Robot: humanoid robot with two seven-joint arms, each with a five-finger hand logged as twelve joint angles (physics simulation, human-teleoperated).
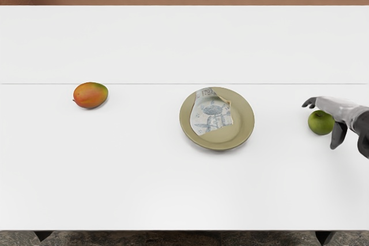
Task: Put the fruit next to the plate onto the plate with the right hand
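A small green apple (320, 123) rests on the white table to the right of the plate. The olive-green plate (243, 120) sits near the middle and carries a blue-and-white patterned patch on its left half. My right hand (328, 120) comes in from the right edge and hovers over the apple, its fingers spread around it; one finger points left above the fruit and another hangs down on its right. I cannot see a firm grasp on the apple. A red-orange mango (90, 95) lies far to the left of the plate.
The white table (144, 177) runs the full width of the view, with a thin seam line across it behind the plate. A brown wall stands beyond the far edge. The table's front edge shows at the bottom.
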